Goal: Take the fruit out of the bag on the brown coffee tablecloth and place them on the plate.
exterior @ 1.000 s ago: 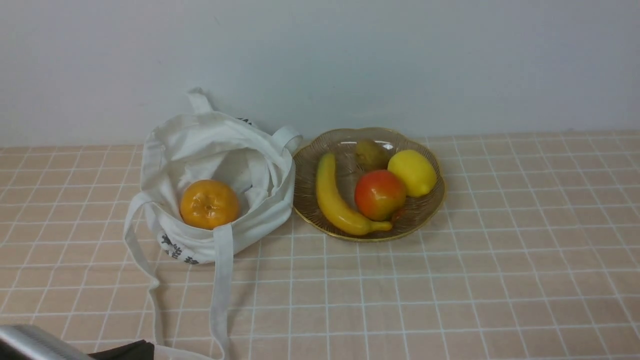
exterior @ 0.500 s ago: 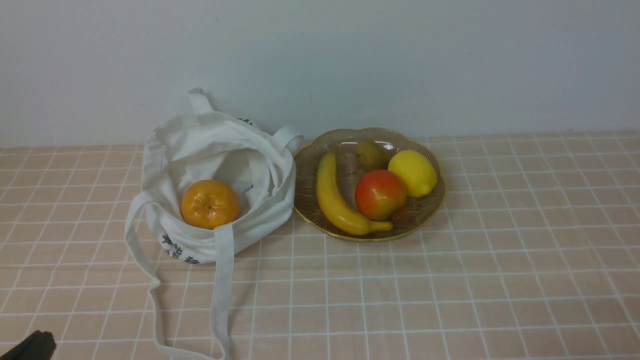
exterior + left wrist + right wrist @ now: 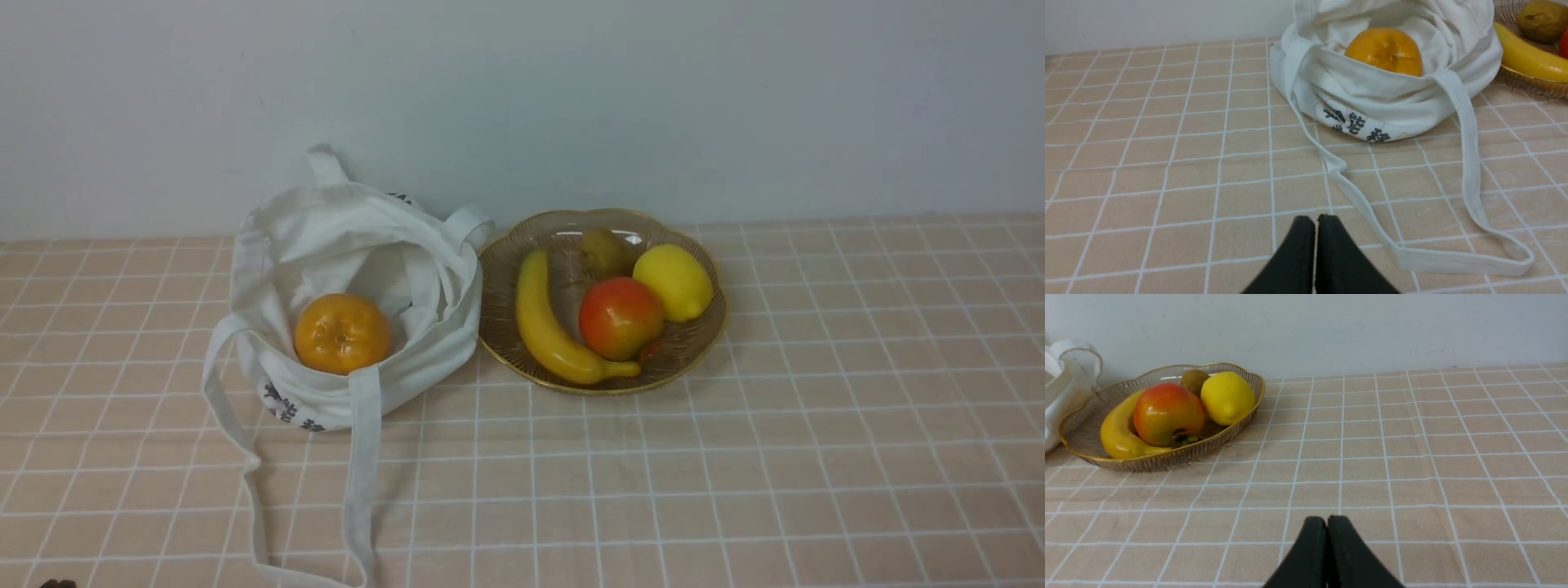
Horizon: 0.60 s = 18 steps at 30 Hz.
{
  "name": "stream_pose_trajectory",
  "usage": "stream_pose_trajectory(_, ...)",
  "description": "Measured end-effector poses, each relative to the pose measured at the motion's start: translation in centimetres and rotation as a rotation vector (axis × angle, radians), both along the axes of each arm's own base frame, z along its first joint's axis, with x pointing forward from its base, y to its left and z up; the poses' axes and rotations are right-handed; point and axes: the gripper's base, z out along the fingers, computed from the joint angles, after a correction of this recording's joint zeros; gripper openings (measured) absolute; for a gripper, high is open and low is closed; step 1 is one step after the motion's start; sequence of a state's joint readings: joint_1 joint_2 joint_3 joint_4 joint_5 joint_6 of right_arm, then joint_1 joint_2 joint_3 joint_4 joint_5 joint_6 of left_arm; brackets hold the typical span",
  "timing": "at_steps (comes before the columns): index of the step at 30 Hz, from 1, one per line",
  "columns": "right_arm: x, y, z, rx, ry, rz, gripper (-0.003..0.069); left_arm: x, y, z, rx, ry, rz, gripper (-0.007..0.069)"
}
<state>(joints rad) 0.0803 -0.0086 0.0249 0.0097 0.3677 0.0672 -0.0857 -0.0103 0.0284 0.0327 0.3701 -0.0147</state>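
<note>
**Four fruits on the plate, one in the bag, both my grippers closed and empty**

From the front, the brown coffee tablecloth [image 3: 735, 457] covers the whole surface up to the wall. The bag [image 3: 343, 269] sits toward the far-left part of the cloth, its mouth slumped open, and the plain orange fruit [image 3: 342, 333] lies inside it. One strap [image 3: 363, 474] trails from the bag toward the near edge. Just beside the bag, on its right, stands the plate [image 3: 702, 327]. In it lie a banana [image 3: 551, 331], the red-orange fruit [image 3: 620, 318], a lemon [image 3: 673, 282] and a small brownish fruit [image 3: 606, 249] at the far side. My arms barely show here; only a dark scrap appears at the near-left corner.

Through my left wrist camera, my left gripper [image 3: 1316, 222] hangs over bare cloth near the strap's loop [image 3: 1453, 261], its two black fingers pressed together with nothing between them. The bag [image 3: 1372, 102] lies ahead with the orange fruit [image 3: 1384, 51] showing in its mouth.

Through my right wrist camera, my right gripper [image 3: 1327, 524] is also together and empty, above open cloth and well apart from the plate [image 3: 1081, 457]. The red-orange fruit [image 3: 1167, 414] rests there against the banana [image 3: 1116, 435], with the lemon [image 3: 1227, 398] just beside it.
</note>
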Motion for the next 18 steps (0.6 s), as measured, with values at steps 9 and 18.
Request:
stream_pose_trajectory(9, 0.00, 0.00, 0.00, 0.000, 0.000, 0.000, -0.0014, -0.02, 0.00, -0.07, 0.001, 0.008, 0.000, -0.0008)
stream_pose_trajectory(18, 0.00, 0.00, 0.00, 0.000, 0.000, 0.000, -0.0014, -0.02, 0.00, -0.07, 0.001, 0.008, 0.000, -0.0008)
